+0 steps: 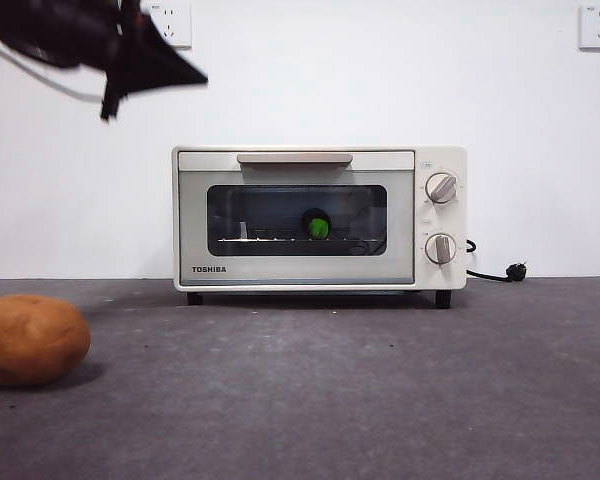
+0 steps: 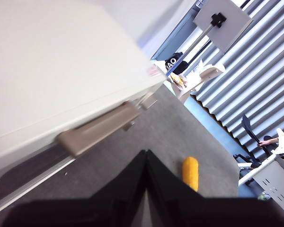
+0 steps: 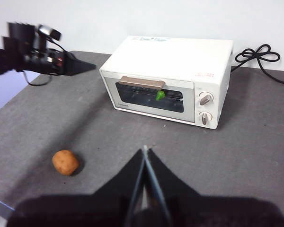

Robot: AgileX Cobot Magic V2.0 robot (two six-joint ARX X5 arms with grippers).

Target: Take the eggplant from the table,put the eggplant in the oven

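The eggplant (image 1: 319, 228) lies inside the oven (image 1: 295, 272) on the wire rack. Its green stem cap shows through the dark glass, and in the right wrist view the cap (image 3: 159, 95) sits just under the handle. The oven door is closed, with its beige handle (image 1: 294, 158) at the top. My left gripper (image 1: 195, 73) hangs shut and empty, high up to the left of the oven (image 3: 180, 56). It is also visible in the right wrist view (image 3: 87, 66) and in its own view (image 2: 146, 155) near the handle (image 2: 99, 130). My right gripper (image 3: 145, 150) is shut and empty, well in front of the oven above the table (image 1: 330, 390).
A round orange-brown potato (image 1: 30, 340) rests on the table at the front left (image 3: 65, 161). The oven's black cord and plug (image 1: 515, 271) trail off to its right. A white wall with sockets stands behind.
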